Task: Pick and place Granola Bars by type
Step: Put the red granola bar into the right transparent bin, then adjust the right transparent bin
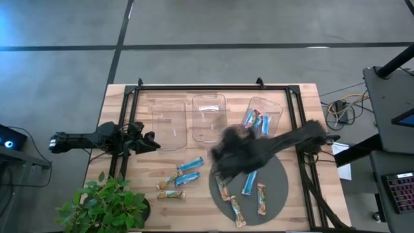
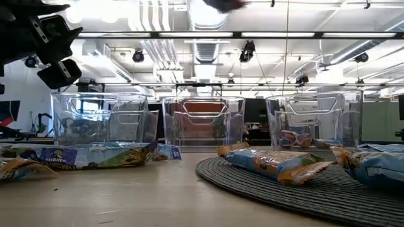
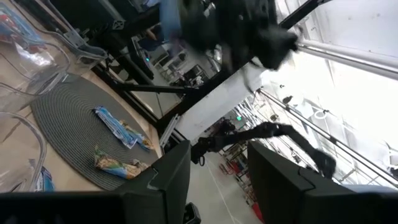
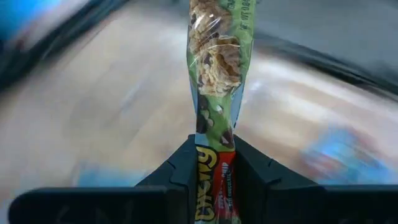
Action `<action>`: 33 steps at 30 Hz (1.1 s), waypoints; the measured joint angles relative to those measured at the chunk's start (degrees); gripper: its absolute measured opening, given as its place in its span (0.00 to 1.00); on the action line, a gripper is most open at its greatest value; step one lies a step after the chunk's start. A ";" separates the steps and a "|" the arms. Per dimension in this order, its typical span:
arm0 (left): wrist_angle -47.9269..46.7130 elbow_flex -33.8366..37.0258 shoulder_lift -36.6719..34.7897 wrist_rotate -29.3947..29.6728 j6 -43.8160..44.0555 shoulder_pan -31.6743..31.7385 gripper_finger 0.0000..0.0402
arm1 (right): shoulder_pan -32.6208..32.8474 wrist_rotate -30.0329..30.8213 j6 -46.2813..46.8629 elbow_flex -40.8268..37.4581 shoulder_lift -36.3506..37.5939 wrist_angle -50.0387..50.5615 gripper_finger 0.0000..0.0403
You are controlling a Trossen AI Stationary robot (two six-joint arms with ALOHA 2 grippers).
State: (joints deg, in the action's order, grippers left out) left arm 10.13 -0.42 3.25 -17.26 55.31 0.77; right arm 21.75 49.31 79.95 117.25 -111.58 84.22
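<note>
Between the right gripper's (image 4: 214,163) fingers: a green-wrapped granola bar (image 4: 217,59), pinched at one end.

Below it lie the round grey mat (image 1: 279,188) and other bars (image 1: 249,182) (motion-blurred); left gripper (image 1: 150,143) waits apart, its fingers spread and holding nothing.

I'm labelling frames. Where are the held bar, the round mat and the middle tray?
held granola bar (image 4: 214,68), right wrist view, green wrapper above the jaws.
round mat (image 1: 279,188), high view, bare right part.
middle tray (image 1: 209,118), high view, floor.
</note>
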 joint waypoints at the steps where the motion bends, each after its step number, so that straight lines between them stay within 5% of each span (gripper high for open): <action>1: -0.02 0.01 0.01 -0.02 -0.01 -0.01 0.35 | -0.41 2.06 12.10 -0.63 2.49 6.40 0.16; 2: 0.03 0.00 0.00 0.00 -0.02 0.00 0.35 | -1.02 3.22 18.68 -3.01 5.18 6.08 0.16; 4: -0.04 0.02 0.03 0.05 0.00 -0.01 0.35 | -2.38 2.22 15.82 -11.34 13.06 0.09 0.17; 8: -0.49 0.02 0.11 0.04 0.00 0.00 0.35 | -6.89 -11.15 23.47 -27.04 20.25 -3.61 0.19; 14: -2.26 0.02 0.60 0.78 -0.01 0.00 0.35 | -9.35 -12.05 48.29 -47.84 27.49 -3.32 0.19; 16: -2.40 0.02 1.08 0.94 -0.01 0.00 0.35 | -11.01 -14.67 49.36 -53.16 28.78 -8.44 0.20; 21: -2.76 0.02 1.13 0.97 0.00 0.00 0.35 | -13.15 -15.29 37.40 -60.59 32.67 -25.79 0.29; 28: -2.92 0.02 1.16 0.94 0.00 -0.01 0.35 | -13.50 -16.00 32.08 -62.41 34.13 -28.22 0.55; 31: -3.16 0.02 1.16 0.92 -0.01 -0.01 0.35 | -10.18 -13.97 5.38 -59.40 33.87 -39.22 0.63; 33: -3.24 0.02 1.16 0.83 -0.02 0.00 0.35 | -7.79 -18.80 -14.39 -57.27 32.35 -44.33 0.65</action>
State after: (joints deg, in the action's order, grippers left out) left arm 6.89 -0.40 4.40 -16.43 55.29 0.77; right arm 13.96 30.51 65.56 59.98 -79.23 39.89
